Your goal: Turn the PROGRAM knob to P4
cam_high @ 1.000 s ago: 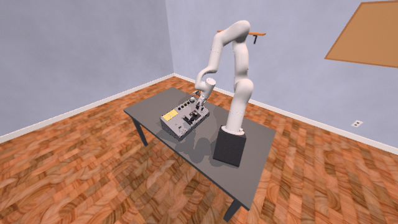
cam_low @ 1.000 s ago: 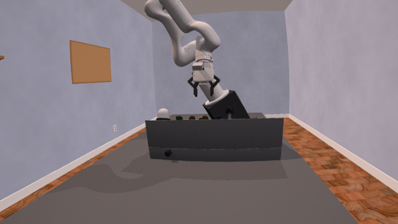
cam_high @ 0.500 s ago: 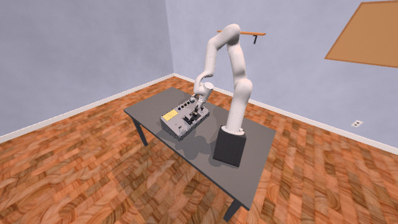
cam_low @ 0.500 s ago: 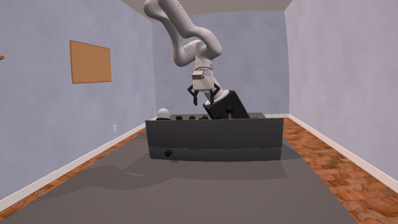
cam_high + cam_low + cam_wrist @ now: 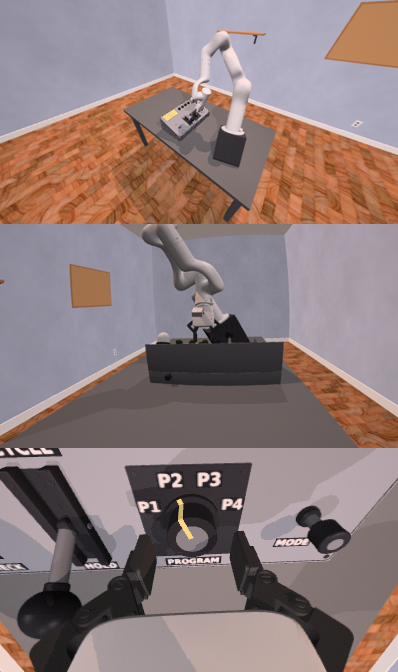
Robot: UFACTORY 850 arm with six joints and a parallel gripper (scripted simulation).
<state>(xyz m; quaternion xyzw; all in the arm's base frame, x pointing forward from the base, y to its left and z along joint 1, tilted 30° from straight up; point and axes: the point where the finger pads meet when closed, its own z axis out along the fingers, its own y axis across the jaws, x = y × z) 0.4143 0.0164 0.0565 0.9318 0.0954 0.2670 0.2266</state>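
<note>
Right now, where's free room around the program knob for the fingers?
Bare panel lies between the PROGRAM knob and the MODE switch. The open gripper straddles the label below the knob. Left is crowded: the black-ball lever and its slot.
</note>
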